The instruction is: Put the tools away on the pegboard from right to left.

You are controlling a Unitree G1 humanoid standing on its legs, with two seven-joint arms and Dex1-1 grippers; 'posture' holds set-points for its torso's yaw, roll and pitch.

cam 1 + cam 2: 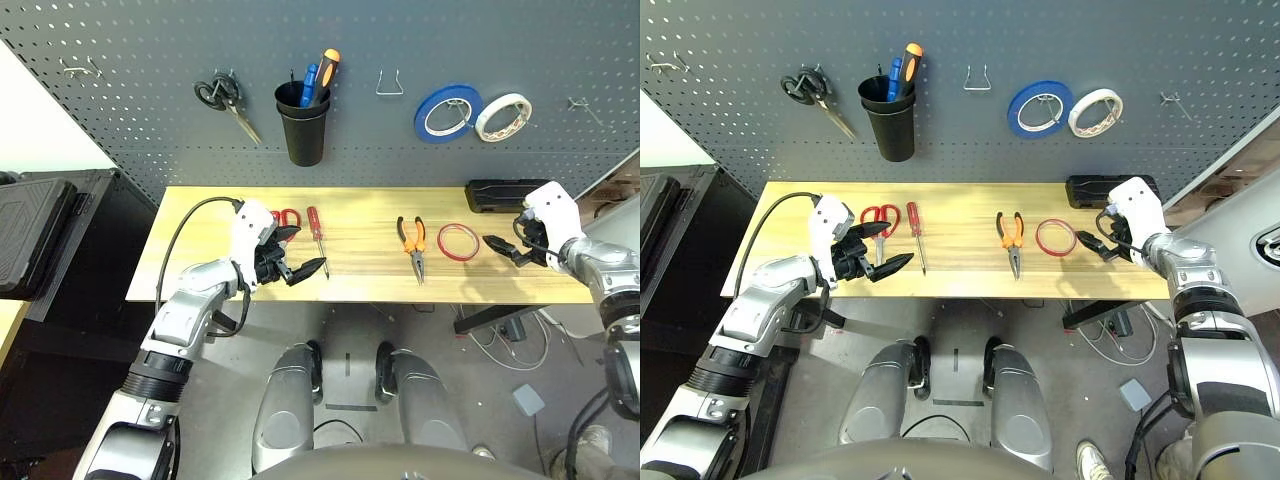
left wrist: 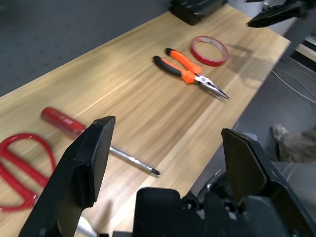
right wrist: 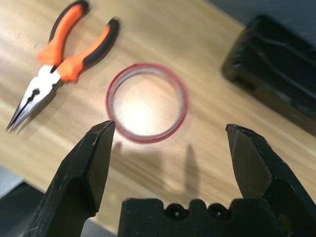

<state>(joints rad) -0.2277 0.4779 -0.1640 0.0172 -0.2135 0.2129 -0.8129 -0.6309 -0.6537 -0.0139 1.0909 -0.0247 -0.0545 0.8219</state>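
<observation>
The right gripper point(image 3: 170, 128), fully spread and empty, hovered near the red tape ring point(image 3: 147, 102) toward the table's point(image 1: 370, 270) right edge; the left gripper point(image 2: 169, 126), likewise, near the screwdriver point(image 2: 64, 121)

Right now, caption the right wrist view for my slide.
Open black gripper above wooden table, near thin red tape ring and orange-and-black-handled pliers.
</observation>
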